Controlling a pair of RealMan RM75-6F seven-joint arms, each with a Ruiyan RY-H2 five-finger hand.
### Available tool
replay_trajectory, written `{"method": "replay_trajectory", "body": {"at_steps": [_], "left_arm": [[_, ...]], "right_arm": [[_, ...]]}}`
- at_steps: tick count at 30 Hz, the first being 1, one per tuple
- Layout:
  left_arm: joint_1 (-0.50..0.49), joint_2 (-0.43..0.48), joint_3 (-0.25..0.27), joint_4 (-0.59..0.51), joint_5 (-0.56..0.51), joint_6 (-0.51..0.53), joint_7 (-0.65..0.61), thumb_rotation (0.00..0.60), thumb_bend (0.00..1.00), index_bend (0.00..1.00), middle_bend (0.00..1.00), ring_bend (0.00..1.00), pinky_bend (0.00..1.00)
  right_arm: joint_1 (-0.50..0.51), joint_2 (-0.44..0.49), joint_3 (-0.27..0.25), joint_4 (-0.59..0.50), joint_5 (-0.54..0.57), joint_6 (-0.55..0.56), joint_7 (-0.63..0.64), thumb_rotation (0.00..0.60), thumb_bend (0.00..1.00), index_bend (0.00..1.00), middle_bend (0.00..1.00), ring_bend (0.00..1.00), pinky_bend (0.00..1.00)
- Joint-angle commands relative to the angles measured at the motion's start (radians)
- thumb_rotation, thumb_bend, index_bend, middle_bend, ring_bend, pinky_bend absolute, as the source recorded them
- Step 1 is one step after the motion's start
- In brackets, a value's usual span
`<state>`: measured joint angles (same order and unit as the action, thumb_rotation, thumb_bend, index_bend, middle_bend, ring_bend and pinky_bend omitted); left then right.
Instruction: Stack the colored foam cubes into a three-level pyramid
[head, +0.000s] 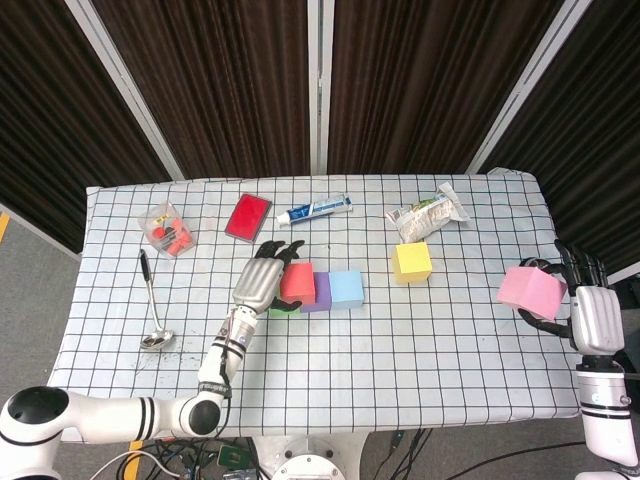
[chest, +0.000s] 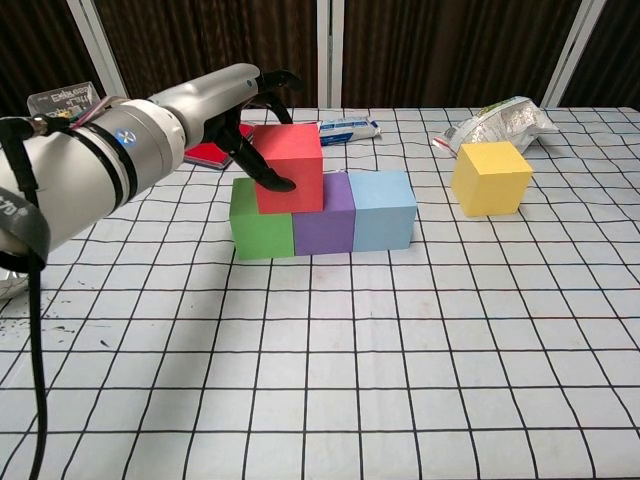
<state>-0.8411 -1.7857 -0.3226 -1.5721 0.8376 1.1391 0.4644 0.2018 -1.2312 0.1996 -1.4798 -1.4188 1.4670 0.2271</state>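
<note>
I have the left robot hand (chest: 245, 120) touching the red foam cube (chest: 289, 167), which sits atop the green cube (chest: 260, 233) and purple cube (chest: 324, 225); the blue cube (chest: 384, 209) touches the purple one. My right robot hand (head: 578, 300) holds the pink cube (head: 531, 291) at the counter (head: 420, 340) edge. The yellow cube (chest: 490, 177) stands apart

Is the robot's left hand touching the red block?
Touching. The chest view shows the left hand with a fingertip pressed on the front of the red block.
</note>
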Motion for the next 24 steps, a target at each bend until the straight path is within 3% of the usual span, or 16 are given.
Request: {"method": "replay_trajectory", "body": {"at_steps": [1, 5, 10, 14, 20, 24], "left_arm": [[0.004, 0.009, -0.001, -0.017, 0.004, 0.007, 0.001, 0.600, 0.09, 0.09, 0.21, 0.07, 0.07], [0.016, 0.046, 0.004, -0.081, 0.019, 0.028, 0.015, 0.600, 0.08, 0.08, 0.18, 0.04, 0.06], [0.088, 0.154, 0.042, -0.217, 0.067, 0.108, 0.021, 0.600, 0.05, 0.08, 0.13, 0.00, 0.06], [0.198, 0.276, 0.115, -0.254, 0.185, 0.176, -0.080, 0.600, 0.04, 0.08, 0.11, 0.00, 0.06], [0.347, 0.399, 0.205, -0.179, 0.339, 0.263, -0.290, 0.600, 0.01, 0.08, 0.11, 0.00, 0.06], [0.411, 0.438, 0.238, -0.136, 0.387, 0.289, -0.392, 0.600, 0.00, 0.08, 0.11, 0.00, 0.06]], "right_arm": [[0.000, 0.001, 0.001, 0.000, 0.000, 0.001, 0.002, 0.600, 0.08, 0.00, 0.49, 0.06, 0.00], [0.004, 0.008, 0.004, -0.009, -0.006, 0.001, -0.003, 0.600, 0.07, 0.00, 0.49, 0.06, 0.00], [0.039, 0.043, 0.004, -0.044, -0.050, -0.030, -0.012, 0.600, 0.08, 0.00, 0.50, 0.06, 0.00], [0.120, 0.112, -0.007, -0.086, -0.114, -0.150, 0.056, 0.600, 0.08, 0.00, 0.50, 0.07, 0.00], [0.312, 0.202, -0.030, -0.083, -0.224, -0.411, 0.309, 0.600, 0.09, 0.00, 0.51, 0.07, 0.00], [0.422, 0.192, -0.030, -0.064, -0.242, -0.535, 0.364, 0.600, 0.10, 0.00, 0.51, 0.08, 0.00]]}}
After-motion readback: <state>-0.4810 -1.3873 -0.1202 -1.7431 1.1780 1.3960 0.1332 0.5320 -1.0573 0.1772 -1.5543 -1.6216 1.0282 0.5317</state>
